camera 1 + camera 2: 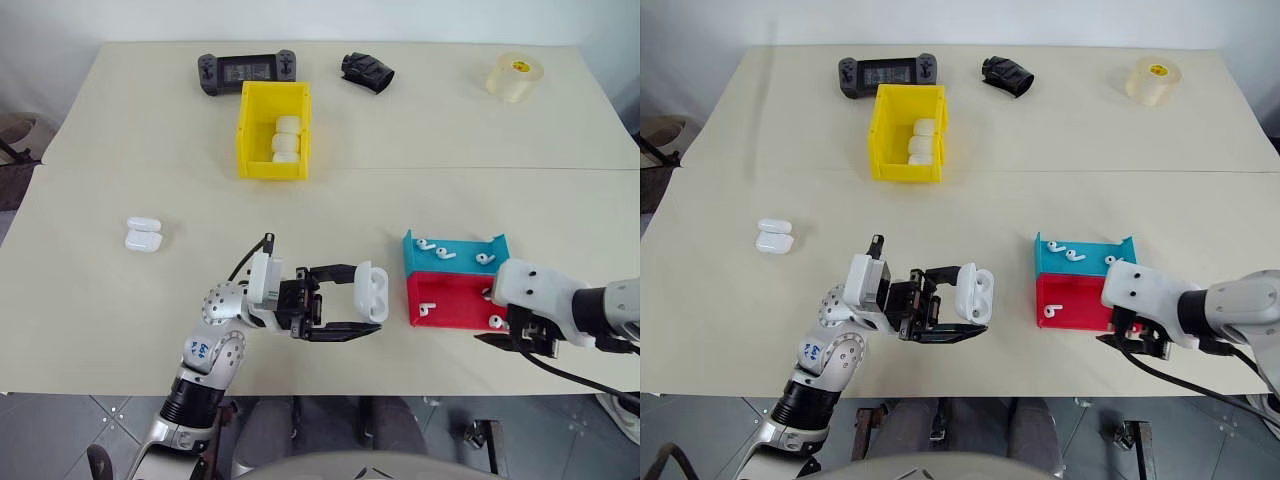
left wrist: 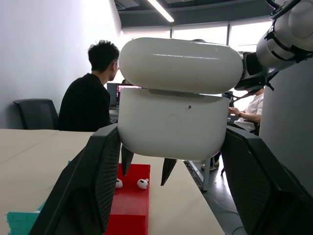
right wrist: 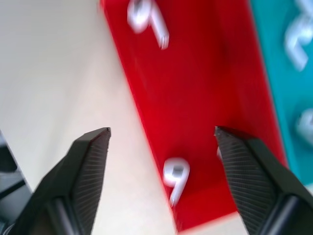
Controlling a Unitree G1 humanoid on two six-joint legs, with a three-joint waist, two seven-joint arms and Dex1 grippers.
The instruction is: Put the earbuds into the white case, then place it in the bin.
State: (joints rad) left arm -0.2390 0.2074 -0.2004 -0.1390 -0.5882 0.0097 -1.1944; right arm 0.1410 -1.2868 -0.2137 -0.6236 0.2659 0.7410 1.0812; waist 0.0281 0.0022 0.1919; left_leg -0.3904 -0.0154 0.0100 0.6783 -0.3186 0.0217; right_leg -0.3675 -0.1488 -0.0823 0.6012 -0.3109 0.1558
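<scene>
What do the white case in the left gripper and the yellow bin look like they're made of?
The small rounded white flip-lid case looks like glossy hard plastic: smooth shell, soft highlights, a visible lid seam. The bright yellow rectangular open-top bin seems moulded plastic too, with uniform colour and thin stiff walls.

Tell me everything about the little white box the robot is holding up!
The white case is a small, glossy, rounded plastic box with a hinged lid, flipped open. Two hollow earbud slots show inside. The left claw pinches it between its two black fingers, holding it up above the beige table, just left of the red tray.
</scene>
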